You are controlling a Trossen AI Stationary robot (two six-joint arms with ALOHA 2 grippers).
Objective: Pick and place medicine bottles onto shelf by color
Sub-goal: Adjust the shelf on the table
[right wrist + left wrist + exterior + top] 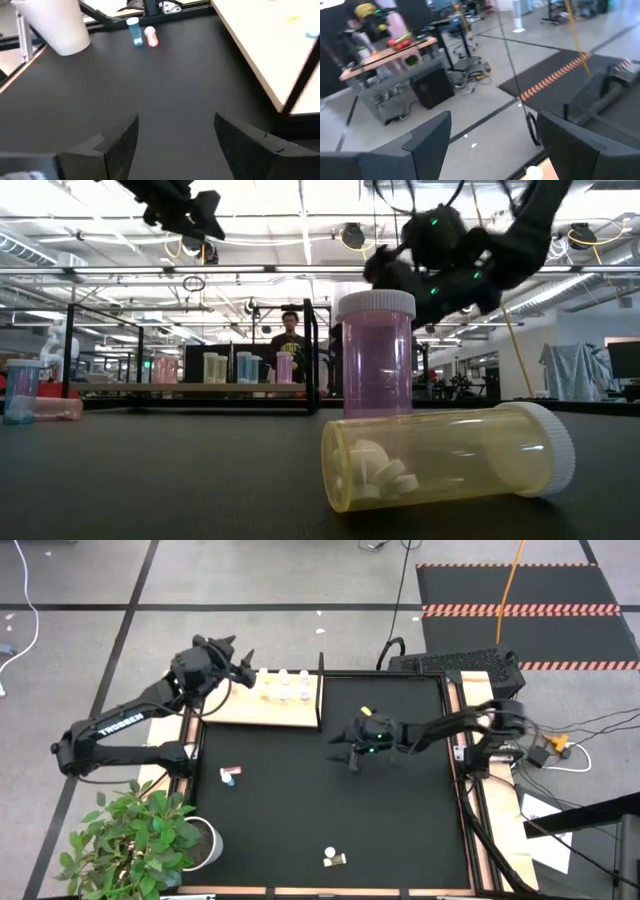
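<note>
Two arms are over the desk; the left arm reaches from the left edge up to the far left corner, its left gripper (243,668) raised just beside the shelf (300,715), jaws spread and empty, as its wrist view shows a wide gap between its fingers (432,137); the right arm stretches from the right edge toward the middle of the black mat (400,830), its right gripper (345,752) pointing down and left above bare mat, jaws spread with nothing between them.

Several bottles stand in two rows on the shelf (283,686), near its far edge, bodies pale; on the mat's left side a pink bottle (229,772) lies flat touching or just beside a blue bottle (228,781) standing upright; at the near edge a yellow bottle (450,455) lies on its side, white cap to the right, white pills inside; just behind it a pink bottle (376,355) stands upright with a white cap.
</note>
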